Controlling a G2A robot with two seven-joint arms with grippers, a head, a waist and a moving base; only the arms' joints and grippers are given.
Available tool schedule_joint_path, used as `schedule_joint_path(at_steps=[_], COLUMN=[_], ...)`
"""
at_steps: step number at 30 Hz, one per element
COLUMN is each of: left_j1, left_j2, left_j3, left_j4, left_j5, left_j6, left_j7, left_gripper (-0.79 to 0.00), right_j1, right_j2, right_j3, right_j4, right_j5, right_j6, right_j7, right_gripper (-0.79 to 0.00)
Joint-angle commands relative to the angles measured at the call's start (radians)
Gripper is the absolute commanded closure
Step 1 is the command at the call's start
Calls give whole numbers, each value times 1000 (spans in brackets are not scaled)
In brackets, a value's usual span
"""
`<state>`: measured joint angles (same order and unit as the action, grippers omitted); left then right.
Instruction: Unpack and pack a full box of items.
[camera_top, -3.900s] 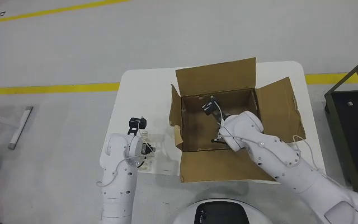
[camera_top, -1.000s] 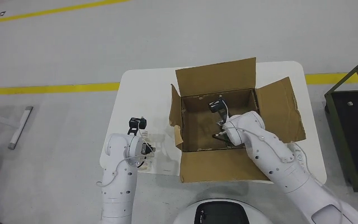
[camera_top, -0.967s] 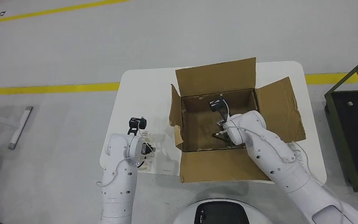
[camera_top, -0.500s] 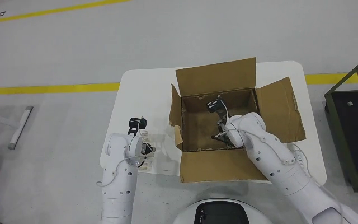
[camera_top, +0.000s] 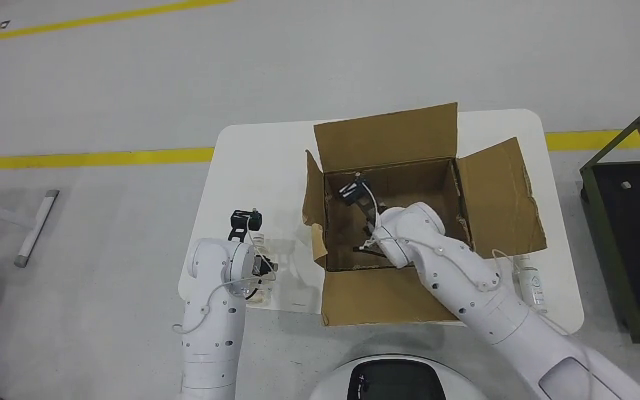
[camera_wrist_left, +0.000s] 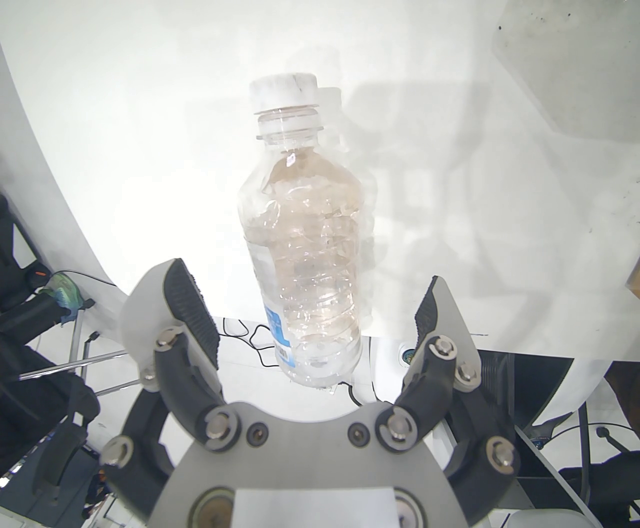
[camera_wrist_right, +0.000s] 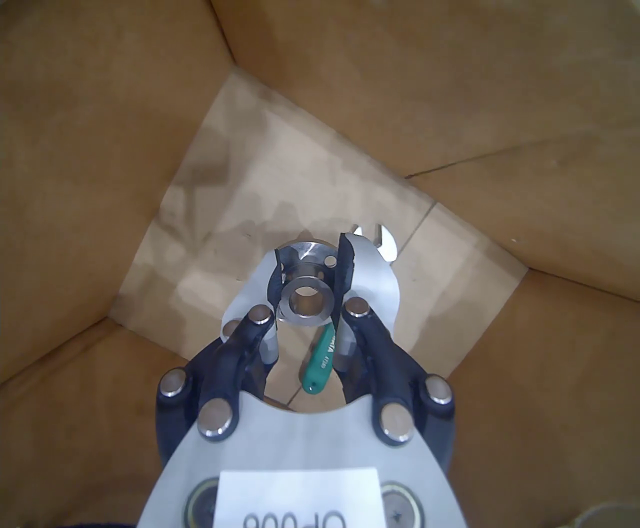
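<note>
Deep inside the open cardboard box (camera_top: 490, 195), the right gripper (camera_wrist_right: 310, 267) is starting to open over a steel flanged collar (camera_wrist_right: 306, 300), its padded fingers (camera_wrist_right: 346, 260) not yet gripping the hub. The collar appears to rest on the box floor, by a green-handled wrench (camera_wrist_right: 320, 362) lying flat.

The step looks to be getting ready to grip this piece. Once it is held, the arm should rise straight up with a firm squeeze, since smooth metal can slip between pads, and it should swing sideways only once it is clear of the rim. The box's tall walls stand close on all sides, and the spread flaps crowd the way out.

On the white table (camera_wrist_left: 475, 190) beside the box, the left gripper (camera_wrist_left: 306, 290) hovers with its fingers wide apart, one on each side of a clear plastic bottle (camera_wrist_left: 305, 235) and touching it nowhere. The bottle lies on its side near the table's edge and takes up part of the landing room there. On the box's far side, a small white labelled bottle (camera_top: 531, 286) rests on the tabletop, so a set-down spot must be chosen with care.
</note>
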<state>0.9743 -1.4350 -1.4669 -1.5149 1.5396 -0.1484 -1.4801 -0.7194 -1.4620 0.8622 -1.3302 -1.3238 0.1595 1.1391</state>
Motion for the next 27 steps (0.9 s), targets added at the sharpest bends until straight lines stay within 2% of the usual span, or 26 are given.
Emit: schedule_joint_path(at_steps=[1, 6, 8, 13, 22, 27], left_j1=[0, 0, 0, 0, 0, 0], left_j2=[0, 0, 0, 0, 0, 0], left_j3=[0, 0, 0, 0, 0, 0], left_j4=[0, 0, 0, 0, 0, 0], left_j5=[0, 0, 0, 0, 0, 0], left_j6=[0, 0, 0, 0, 0, 0], left_j7=[0, 0, 0, 0, 0, 0], left_gripper=[-785, -785, -785, -785, -785, -785], right_j1=[14, 42, 50, 62, 69, 67], right_j2=[-8, -27, -33, -42, -53, -55], right_j3=[-14, -33, -36, -34, -26, -16], right_j4=[36, 116, 134, 162, 187, 191], right_j5=[-1, 10, 15, 22, 15, 6], right_j6=[4, 9, 8, 4, -12, -16], right_j7=[-14, -40, -45, -50, -38, -37], right_gripper=[0, -9, -145, -246, -268, -308])
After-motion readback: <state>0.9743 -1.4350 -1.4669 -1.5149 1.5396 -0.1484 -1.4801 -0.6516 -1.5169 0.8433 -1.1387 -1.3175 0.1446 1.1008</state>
